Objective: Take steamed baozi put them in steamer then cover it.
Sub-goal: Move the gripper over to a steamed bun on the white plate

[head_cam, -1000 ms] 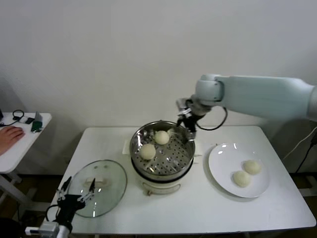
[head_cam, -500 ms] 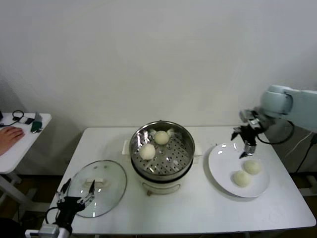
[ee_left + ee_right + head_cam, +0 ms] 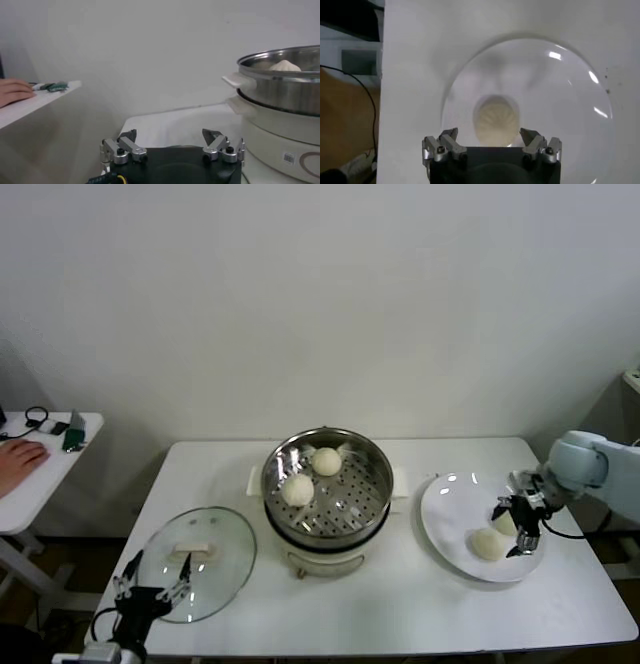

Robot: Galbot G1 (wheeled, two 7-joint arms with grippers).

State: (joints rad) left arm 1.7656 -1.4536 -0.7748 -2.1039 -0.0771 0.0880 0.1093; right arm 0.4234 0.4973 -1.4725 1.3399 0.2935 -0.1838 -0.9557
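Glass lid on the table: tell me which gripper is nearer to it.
Left. The left gripper hangs open at the glass lid's near edge, by the table's front left corner. The right gripper is open over the white plate, to the right of the steamer.

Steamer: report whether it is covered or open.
Open. The steamer shows two baozi on its perforated floor, and the cover lies flat on the table to its left.
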